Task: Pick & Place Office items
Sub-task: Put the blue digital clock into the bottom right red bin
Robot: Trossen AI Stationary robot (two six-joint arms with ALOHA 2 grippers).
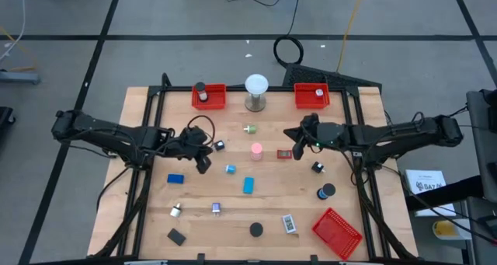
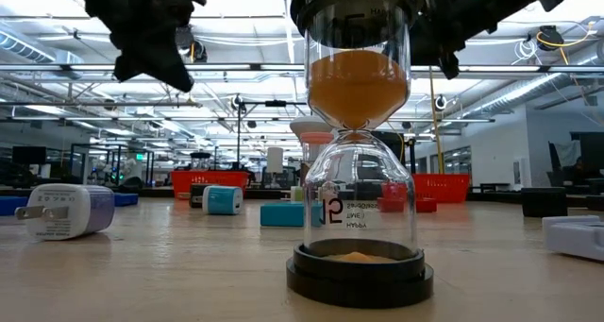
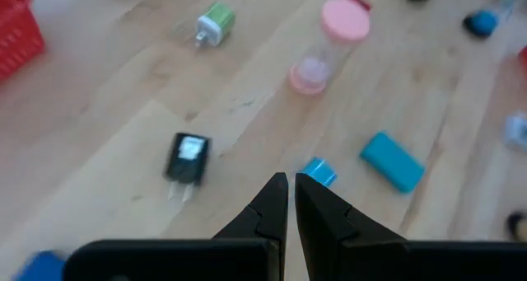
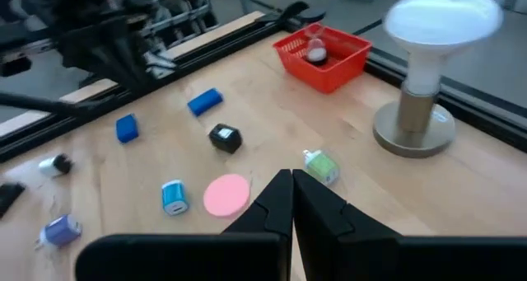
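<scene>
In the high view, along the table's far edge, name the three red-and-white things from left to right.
Left red tray → white globe lamp → right red tray.

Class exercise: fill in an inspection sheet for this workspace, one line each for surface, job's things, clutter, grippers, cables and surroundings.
Surface: wooden table, bare between objects.
Job's things: small office items scattered, among them a pink hourglass, blue block, black disc.
Clutter: white globe lamp; three red mesh trays, two at the far edge, one tilted at the near right corner.
Grippers: left gripper and right gripper both shut, holding nothing, above the table.
Cables: black coil on the floor beyond the table.
Surroundings: grey floor; open workshop behind.
</scene>
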